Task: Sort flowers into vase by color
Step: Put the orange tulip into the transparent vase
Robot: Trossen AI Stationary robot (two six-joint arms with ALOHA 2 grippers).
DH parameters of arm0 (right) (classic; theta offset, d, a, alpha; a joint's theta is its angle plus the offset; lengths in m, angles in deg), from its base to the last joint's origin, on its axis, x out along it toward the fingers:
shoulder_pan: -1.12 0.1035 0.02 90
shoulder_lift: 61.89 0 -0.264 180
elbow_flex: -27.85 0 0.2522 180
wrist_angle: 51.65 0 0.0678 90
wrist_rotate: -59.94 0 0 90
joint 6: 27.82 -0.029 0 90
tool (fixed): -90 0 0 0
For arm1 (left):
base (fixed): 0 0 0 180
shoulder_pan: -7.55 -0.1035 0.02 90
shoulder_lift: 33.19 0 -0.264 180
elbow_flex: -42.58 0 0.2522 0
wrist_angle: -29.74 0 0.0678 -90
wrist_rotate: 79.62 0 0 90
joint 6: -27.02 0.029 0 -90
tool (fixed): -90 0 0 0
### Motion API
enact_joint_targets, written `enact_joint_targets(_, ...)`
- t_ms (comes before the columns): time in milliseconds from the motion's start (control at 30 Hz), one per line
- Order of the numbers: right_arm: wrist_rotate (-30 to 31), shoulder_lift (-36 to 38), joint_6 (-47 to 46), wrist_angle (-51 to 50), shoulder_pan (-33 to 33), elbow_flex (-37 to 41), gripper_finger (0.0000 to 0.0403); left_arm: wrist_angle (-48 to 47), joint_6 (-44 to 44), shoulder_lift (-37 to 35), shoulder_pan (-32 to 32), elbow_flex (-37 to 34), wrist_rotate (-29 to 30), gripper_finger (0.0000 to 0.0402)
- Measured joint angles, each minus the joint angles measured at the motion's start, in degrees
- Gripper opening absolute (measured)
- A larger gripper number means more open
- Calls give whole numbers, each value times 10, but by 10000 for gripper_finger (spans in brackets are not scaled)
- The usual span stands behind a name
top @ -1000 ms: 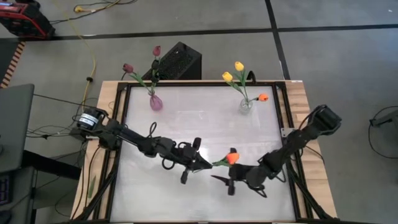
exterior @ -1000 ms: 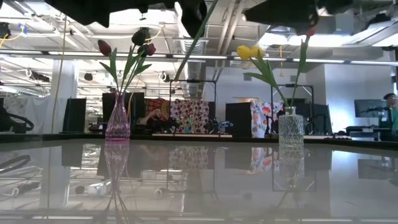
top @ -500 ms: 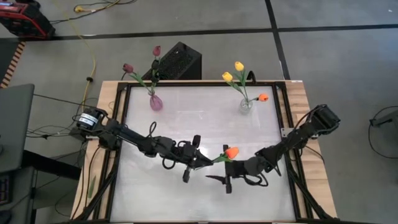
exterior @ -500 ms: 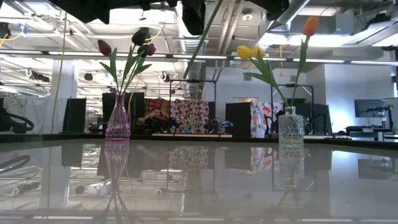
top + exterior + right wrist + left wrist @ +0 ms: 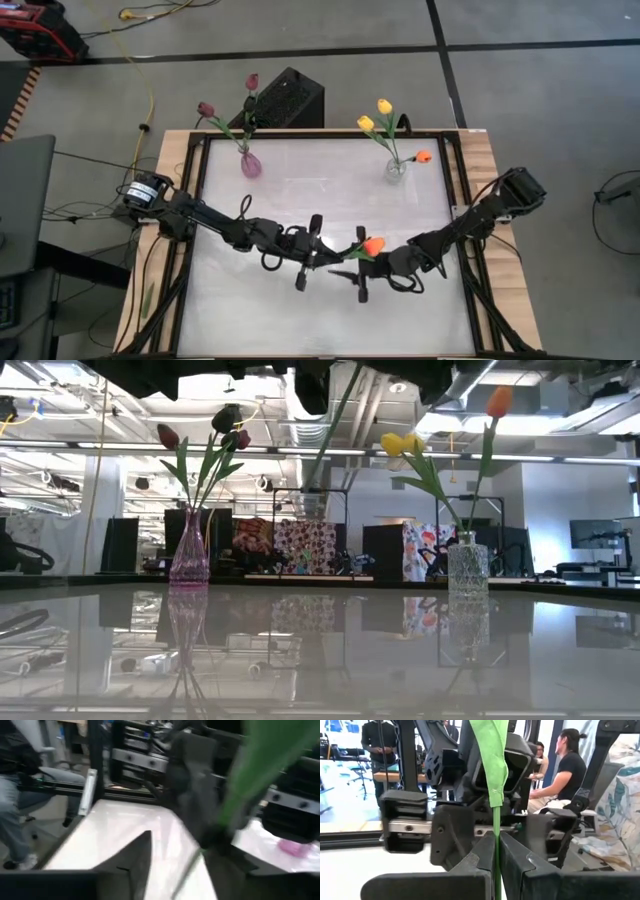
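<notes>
I see two vases of tulips behind my low-stretched arms. Mid-table, left gripper [image 5: 318, 262] clenches the orange tulip [image 5: 373, 245]; right gripper [image 5: 352, 274] straddles its stem, jaws apart.

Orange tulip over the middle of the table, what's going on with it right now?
The left end effector is shut on the green stem of the orange tulip, holding it above the table. The right end effector has come in beside it, fingers around the stem but not visibly closed: it looks like a handover. The pink vase holds maroon tulips; the clear vase holds yellow and orange ones.
</notes>
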Motion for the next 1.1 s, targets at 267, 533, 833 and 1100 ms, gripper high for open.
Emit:
enact_joint_targets(267,51,3,-2,-49,-14,0,24,-48,4,-8,4,0,135,14)
enact_joint_targets(533,86,74,-104,-248,-5,0,23,-241,20,-82,11,-2,178,75)
enact_joint_targets(833,193,263,-202,-539,23,-1,23,-422,-14,-121,28,-3,162,109)
enact_joint_targets(1100,167,448,-319,-734,-36,-1,23,-396,-14,-118,42,-24,158,110)
